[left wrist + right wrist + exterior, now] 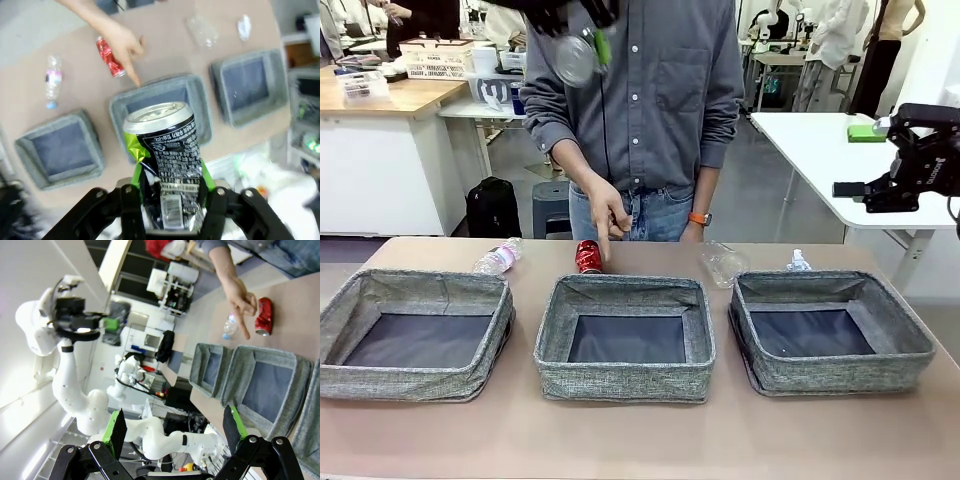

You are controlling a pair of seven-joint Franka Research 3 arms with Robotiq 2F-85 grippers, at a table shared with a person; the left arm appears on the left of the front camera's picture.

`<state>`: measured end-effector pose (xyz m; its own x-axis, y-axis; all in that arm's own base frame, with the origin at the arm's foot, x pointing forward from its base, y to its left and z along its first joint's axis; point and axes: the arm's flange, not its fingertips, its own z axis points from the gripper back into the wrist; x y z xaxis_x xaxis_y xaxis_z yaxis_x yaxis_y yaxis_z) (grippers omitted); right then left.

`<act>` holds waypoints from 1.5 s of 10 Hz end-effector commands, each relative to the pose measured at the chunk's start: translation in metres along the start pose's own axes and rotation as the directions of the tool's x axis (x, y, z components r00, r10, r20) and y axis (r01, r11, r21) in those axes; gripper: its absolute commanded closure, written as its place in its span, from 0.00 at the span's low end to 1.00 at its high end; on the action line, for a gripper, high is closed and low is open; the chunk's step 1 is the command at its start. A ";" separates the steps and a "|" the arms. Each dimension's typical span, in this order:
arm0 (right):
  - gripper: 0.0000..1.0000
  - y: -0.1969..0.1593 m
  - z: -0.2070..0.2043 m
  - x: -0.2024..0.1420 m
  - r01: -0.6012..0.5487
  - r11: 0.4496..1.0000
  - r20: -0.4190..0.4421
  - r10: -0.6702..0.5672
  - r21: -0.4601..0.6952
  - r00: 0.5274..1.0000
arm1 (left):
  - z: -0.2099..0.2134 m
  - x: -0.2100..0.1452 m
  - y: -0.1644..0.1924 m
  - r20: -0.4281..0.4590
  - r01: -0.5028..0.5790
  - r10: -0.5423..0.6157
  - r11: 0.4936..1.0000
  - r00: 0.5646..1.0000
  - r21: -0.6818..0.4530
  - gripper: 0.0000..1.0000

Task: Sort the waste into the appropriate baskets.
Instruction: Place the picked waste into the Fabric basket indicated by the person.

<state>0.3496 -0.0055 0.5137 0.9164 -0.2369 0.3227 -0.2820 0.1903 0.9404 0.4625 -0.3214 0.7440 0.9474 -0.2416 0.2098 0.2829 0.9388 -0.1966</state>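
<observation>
Okay, left tool (pixel 171 182) is pinching the dark can (pixel 167 145) by its lower body, clamped from both sides. Can is black with a yellow-green patch, white fine print and a barcode. Silver top faces away from the wrist, and the lower part looks crumpled. From the front it hangs high above the table (pixel 640 440), in front of the person (pixel 650 100). Right tool (pixel 176 427) is spread wide, up off the table's right side.

Three grey woven baskets with dark bottoms sit in a row: left basket (pixel 410 380), middle basket (pixel 625 380), right basket (pixel 840 375).

- Pink-labelled clear bottle (pixel 498 258) lies beyond the left basket.
- Red can (pixel 588 257) sits just behind the middle basket.
- Crushed clear bottle (pixel 723 263) and small whitish crumpled piece (pixel 798 262) lie behind the right basket.

Person's hand (pixel 608 215) points down, fingertip by the red can and the middle basket's far rim.
</observation>
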 end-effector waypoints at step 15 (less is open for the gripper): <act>0.00 0.004 -0.002 0.003 0.012 1.000 0.011 -0.012 0.019 1.000 | -0.280 -0.075 -0.016 -0.116 -0.046 0.061 0.990 0.991 0.130 0.55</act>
<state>0.3496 -0.0056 0.5137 0.9163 -0.2372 0.3227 -0.2820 0.1898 0.9404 0.4249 -0.3914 0.4578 0.9768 -0.1916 0.0955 0.1998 0.9761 -0.0851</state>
